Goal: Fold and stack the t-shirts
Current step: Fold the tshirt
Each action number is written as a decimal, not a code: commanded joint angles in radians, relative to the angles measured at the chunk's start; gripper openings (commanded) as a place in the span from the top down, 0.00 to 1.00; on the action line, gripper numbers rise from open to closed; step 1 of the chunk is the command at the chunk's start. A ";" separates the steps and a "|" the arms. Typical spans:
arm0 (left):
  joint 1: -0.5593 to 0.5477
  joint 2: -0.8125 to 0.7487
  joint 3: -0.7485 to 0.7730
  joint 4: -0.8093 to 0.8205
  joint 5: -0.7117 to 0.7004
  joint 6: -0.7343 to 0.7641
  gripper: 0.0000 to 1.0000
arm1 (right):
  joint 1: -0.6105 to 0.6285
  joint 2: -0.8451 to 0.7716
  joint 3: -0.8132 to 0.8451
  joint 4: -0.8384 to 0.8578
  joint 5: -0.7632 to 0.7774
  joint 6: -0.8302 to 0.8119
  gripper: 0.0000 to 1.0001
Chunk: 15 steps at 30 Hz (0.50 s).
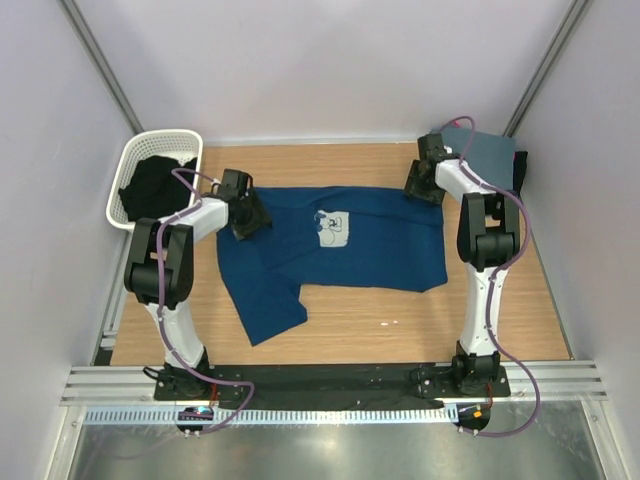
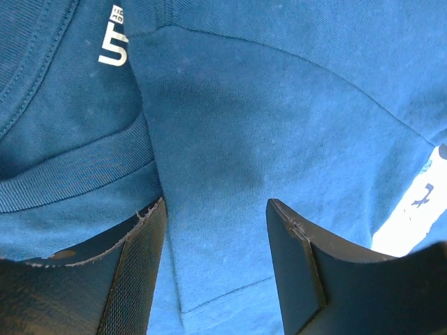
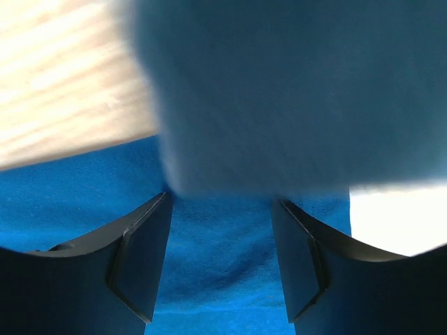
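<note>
The navy blue t-shirt (image 1: 360, 245) lies spread across the table with its pale square chest print (image 1: 335, 228) facing up. One sleeve part trails toward the front left (image 1: 268, 312). My left gripper (image 1: 248, 215) is at the collar end, open, its jaws straddling flat cloth (image 2: 230, 118) beside the ribbed collar (image 2: 70, 181); it also shows in the left wrist view (image 2: 216, 209). My right gripper (image 1: 425, 185) is at the shirt's far right corner, open over the blue cloth (image 3: 223, 265); it also shows in the right wrist view (image 3: 222, 202). The folded grey shirt at the back right looks blurred close to that camera.
A white basket (image 1: 130, 160) at the back left holds black clothing (image 1: 150, 188). A folded grey shirt (image 1: 485, 150) lies at the back right behind the right arm. Walls enclose the wooden table (image 1: 400, 320) on three sides.
</note>
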 commanded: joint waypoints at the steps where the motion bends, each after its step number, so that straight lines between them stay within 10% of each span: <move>1: 0.004 0.016 -0.032 -0.028 0.005 0.018 0.39 | 0.002 0.050 0.045 0.011 -0.054 -0.016 0.35; 15: 0.004 -0.393 -0.058 -0.282 -0.010 0.038 0.30 | 0.001 -0.223 0.065 -0.055 -0.140 -0.021 0.32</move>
